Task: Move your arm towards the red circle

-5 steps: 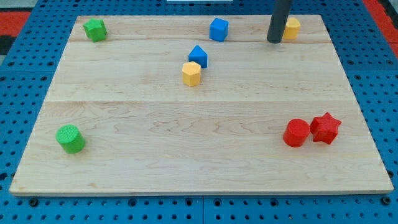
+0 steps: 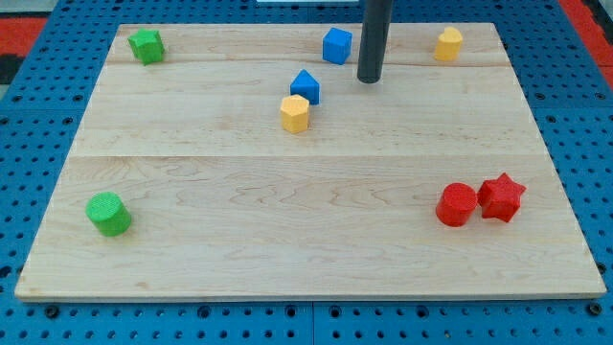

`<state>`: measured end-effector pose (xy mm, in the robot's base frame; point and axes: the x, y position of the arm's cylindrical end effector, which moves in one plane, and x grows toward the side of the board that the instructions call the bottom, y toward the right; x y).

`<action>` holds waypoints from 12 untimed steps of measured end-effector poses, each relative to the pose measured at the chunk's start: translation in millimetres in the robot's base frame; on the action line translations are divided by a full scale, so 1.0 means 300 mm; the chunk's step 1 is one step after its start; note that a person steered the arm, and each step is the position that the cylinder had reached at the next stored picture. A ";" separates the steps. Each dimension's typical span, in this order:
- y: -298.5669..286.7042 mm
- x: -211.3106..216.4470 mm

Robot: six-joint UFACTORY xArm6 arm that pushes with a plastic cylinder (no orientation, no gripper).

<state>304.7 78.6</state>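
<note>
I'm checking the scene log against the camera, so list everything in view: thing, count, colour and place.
green star: one, green, top-left corner of the board.
blue cube: one, blue, top edge near centre.
yellow block: one, yellow, top right, shape unclear.
blue block: one, blue, peaked top, just above the yellow hexagon.
yellow hexagon: one, yellow, centre-left of the upper half.
green cylinder: one, green, lower left.
red circle: one, red, lower right, beside the red star.
red star: one, red, right of the circle.
wooden board: one, pale wood, on a blue pegboard.
my tip: one dark rod, right of the blue cube.

The rod (image 2: pixel 374 38) runs off the view's top edge (its upper part is cut off).
</note>
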 end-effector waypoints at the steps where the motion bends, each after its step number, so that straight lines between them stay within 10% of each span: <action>1: -0.008 0.005; 8: 0.781 0.671; 10: 0.591 0.955; 12: 0.309 0.850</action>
